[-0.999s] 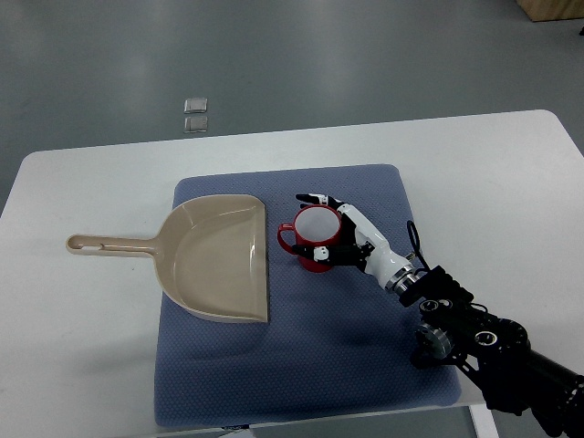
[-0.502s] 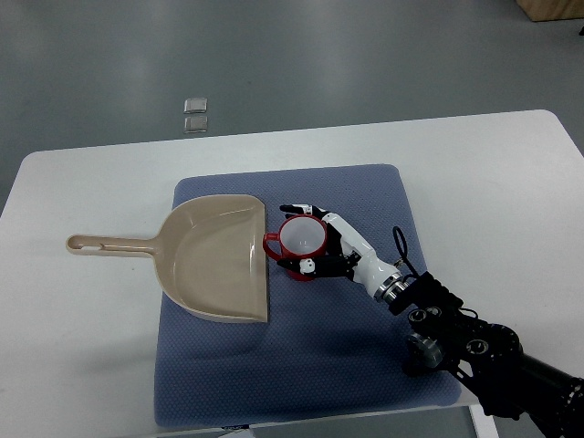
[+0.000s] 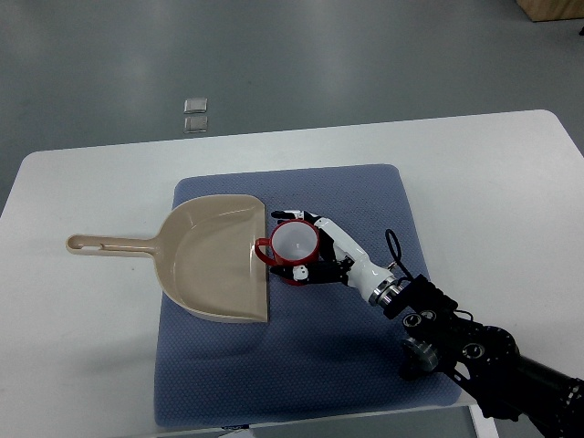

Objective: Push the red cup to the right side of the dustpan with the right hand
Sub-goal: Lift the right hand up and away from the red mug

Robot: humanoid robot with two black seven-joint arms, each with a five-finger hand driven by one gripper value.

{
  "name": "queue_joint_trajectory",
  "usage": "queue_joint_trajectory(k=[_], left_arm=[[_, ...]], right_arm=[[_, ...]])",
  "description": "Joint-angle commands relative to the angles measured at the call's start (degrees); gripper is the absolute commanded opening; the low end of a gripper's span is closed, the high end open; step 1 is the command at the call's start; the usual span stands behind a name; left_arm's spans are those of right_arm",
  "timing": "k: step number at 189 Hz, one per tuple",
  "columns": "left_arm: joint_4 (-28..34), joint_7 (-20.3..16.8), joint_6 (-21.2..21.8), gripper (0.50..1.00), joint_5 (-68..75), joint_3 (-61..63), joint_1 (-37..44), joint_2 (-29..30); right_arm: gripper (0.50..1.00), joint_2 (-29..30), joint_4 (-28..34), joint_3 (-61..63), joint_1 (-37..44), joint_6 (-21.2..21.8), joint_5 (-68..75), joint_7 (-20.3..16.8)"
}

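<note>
one glossy red cup point(image 3: 294, 248) cradled by right robot hand point(image 3: 321, 253), touching beige dustpan point(image 3: 214, 260).

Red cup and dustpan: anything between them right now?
Nothing. In the top view the red cup sits right at the dustpan's open right edge, its handle overlapping the lip. The right hand wraps the cup's far side on the blue mat.

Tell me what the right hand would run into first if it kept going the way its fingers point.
The right hand already cups the red cup, pointing left. Straight on, the cup would likely meet the open edge of the beige plastic dustpan first; its handle seems to overlap that edge.
</note>
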Motion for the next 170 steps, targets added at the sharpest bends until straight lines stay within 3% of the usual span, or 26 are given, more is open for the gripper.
queue_joint_trajectory(k=[1, 117, 130, 170], left_arm=[[-0.06, 0.09, -0.01, 1.0, 0.0, 0.08, 0.0, 0.0], [0.03, 0.09, -0.01, 1.0, 0.0, -0.01, 0.0, 0.0], [0.03, 0.0, -0.01, 1.0, 0.0, -0.01, 0.0, 0.0], [-0.41, 0.09, -0.01, 1.0, 0.0, -0.01, 0.0, 0.0]], right_arm=[[0.928, 0.0, 0.0, 0.47, 0.75, 0.36, 0.91, -0.39], [0.934, 0.0, 4.22, 4.42, 2.16, 2.99, 9.96, -1.53], [0.934, 0.0, 4.13, 7.85, 2.95, 2.64, 13.04, -4.96], [0.936, 0.0, 1.41, 15.93, 9.98, 0.09, 31.14, -24.12]])
